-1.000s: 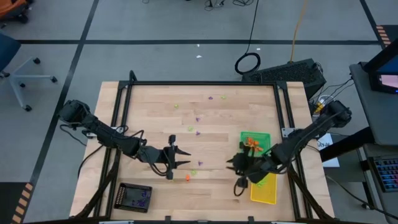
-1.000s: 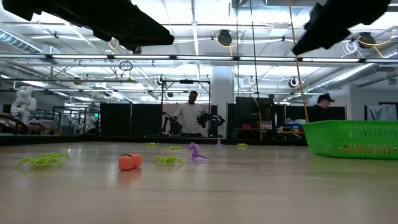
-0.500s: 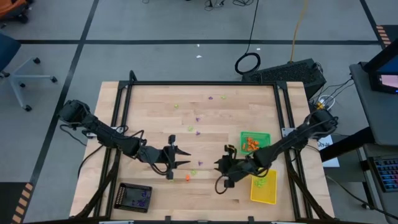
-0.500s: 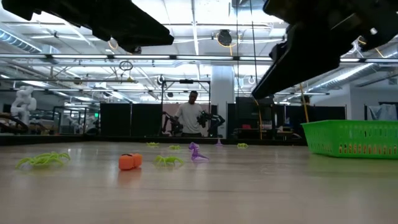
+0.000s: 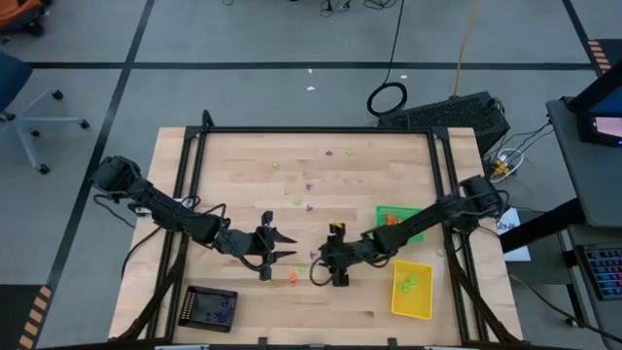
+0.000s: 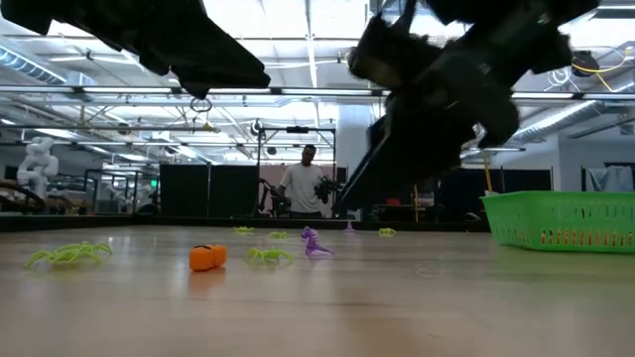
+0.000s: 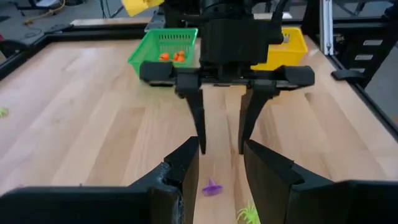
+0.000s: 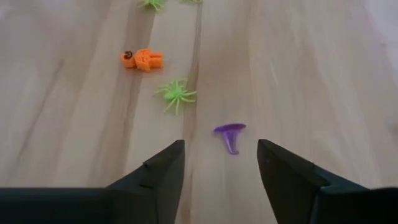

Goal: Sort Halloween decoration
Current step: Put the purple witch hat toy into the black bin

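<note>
The Halloween decoration lies loose on the wooden table. A purple trinket (image 8: 230,134), a lime green spider (image 8: 176,94) and an orange pumpkin figure (image 8: 142,59) lie near the middle. My right gripper (image 8: 221,168) hovers open just above the table, its fingers still short of the purple trinket and not touching it. My left gripper (image 7: 221,168) is open and empty, facing the right gripper (image 7: 222,146) from the table's left, with the purple trinket (image 7: 211,186) on the wood between the two. In the high view the grippers (image 5: 290,247) (image 5: 316,264) nearly meet.
A green tray (image 5: 400,216) with orange pieces and a yellow tray (image 5: 411,289) stand at the right, and a black tray (image 5: 211,308) at the near left. More trinkets (image 5: 309,185) dot the far half. A person stands in the room beyond the table (image 6: 306,183).
My right gripper has swung from over the green and yellow trays toward the table's left, to the middle of the table, and has come down close to the wood by the purple trinket. The trinkets have stayed where they were.
</note>
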Robot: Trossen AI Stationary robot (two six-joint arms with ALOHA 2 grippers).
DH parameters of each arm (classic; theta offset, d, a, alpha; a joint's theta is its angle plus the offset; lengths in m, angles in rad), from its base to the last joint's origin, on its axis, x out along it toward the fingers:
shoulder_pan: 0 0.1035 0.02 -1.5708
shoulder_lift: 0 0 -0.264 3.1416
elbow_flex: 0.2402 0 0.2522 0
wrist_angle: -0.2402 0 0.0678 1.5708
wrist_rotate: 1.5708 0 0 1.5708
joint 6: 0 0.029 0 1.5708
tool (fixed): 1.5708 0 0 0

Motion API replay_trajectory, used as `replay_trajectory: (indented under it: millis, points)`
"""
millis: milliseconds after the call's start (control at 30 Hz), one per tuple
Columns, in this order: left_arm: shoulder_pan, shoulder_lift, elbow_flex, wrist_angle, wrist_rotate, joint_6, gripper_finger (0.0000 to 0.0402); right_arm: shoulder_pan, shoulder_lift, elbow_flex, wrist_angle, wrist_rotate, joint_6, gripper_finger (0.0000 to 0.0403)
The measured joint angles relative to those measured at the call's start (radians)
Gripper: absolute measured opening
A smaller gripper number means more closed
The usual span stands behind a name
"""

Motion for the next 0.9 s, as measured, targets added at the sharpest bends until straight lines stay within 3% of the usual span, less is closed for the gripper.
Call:
replay_trajectory:
  millis: [633,900]
  points:
    - [-0.006,0.048,0.000,0.004,0.000,-0.023,0.0127,-0.079,0.144,0.093,-0.047,-0.099,-0.034,0.0197]
    - [-0.006,0.048,0.000,0.002,0.000,-0.023,0.0127,-0.082,0.146,0.092,-0.020,-0.143,-0.045,0.0140]
